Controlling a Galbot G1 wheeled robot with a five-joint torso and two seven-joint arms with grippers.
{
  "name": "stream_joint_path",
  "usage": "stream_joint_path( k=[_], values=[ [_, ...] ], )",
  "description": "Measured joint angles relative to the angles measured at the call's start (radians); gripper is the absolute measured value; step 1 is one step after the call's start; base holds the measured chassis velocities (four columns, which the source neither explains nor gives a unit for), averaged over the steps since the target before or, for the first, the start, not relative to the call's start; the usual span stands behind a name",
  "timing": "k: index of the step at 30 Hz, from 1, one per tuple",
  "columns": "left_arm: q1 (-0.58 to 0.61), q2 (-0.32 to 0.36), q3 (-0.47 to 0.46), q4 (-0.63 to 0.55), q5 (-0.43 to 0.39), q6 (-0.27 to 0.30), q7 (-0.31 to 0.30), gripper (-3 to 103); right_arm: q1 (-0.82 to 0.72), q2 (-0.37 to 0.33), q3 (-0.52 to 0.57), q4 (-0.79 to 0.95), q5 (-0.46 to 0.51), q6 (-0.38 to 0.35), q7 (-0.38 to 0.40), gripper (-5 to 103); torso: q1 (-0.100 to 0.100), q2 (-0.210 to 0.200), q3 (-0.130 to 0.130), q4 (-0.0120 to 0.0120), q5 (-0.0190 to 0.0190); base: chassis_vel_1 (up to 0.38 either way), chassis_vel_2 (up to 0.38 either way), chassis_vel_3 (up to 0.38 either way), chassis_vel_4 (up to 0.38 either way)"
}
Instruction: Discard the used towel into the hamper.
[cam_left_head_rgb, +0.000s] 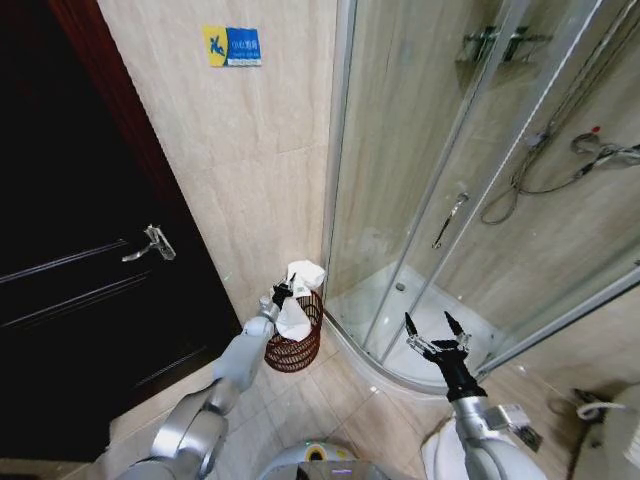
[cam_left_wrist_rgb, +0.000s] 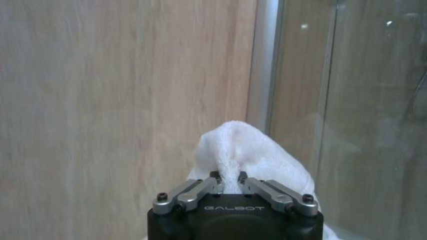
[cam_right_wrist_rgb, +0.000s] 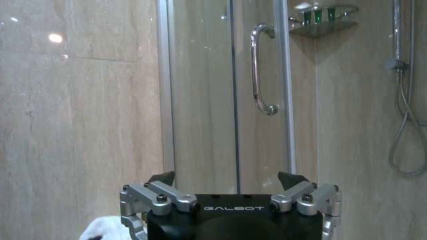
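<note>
The hamper (cam_left_head_rgb: 293, 352), a small reddish-brown wire basket, stands on the floor in the corner between the tiled wall and the shower enclosure. A white towel (cam_left_head_rgb: 302, 278) hangs over its open top, with the lower part reaching down inside the rim. My left gripper (cam_left_head_rgb: 283, 293) is just above the hamper, shut on the towel. In the left wrist view the towel (cam_left_wrist_rgb: 248, 152) bulges up beyond the left gripper (cam_left_wrist_rgb: 227, 176), pinched between its closed fingers. My right gripper (cam_left_head_rgb: 437, 335) hovers open over the shower threshold, well to the right of the hamper. In the right wrist view the right gripper (cam_right_wrist_rgb: 227, 178) holds nothing, and a bit of towel (cam_right_wrist_rgb: 105, 227) shows beside it.
A dark door (cam_left_head_rgb: 80, 300) with a metal handle (cam_left_head_rgb: 150, 243) is on the left. The curved glass shower enclosure (cam_left_head_rgb: 450, 150) with its white tray (cam_left_head_rgb: 385, 310) fills the right. Beige floor tiles lie between my base and the hamper.
</note>
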Motion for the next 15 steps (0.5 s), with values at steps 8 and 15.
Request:
stream_joint_path(
  k=[8, 15],
  values=[
    [0.059, -0.011, 0.0, 0.001, 0.02, 0.026, -0.019, 3, 0.004, -0.001, -0.001, 0.005, 0.004, 0.0, 0.0, 100, 0.0, 0.0, 0.0, 0.0003, 0.0, 0.0, 0.0, 0.0, 0.0],
    [0.082, -0.026, -0.005, -0.012, 0.081, 0.025, -0.019, 22, 0.006, -0.011, 0.0, 0.002, 0.013, 0.0, 0.0, 100, 0.0, 0.0, 0.0, 0.0001, 0.0001, 0.0, 0.0, 0.0, 0.0]
  ],
)
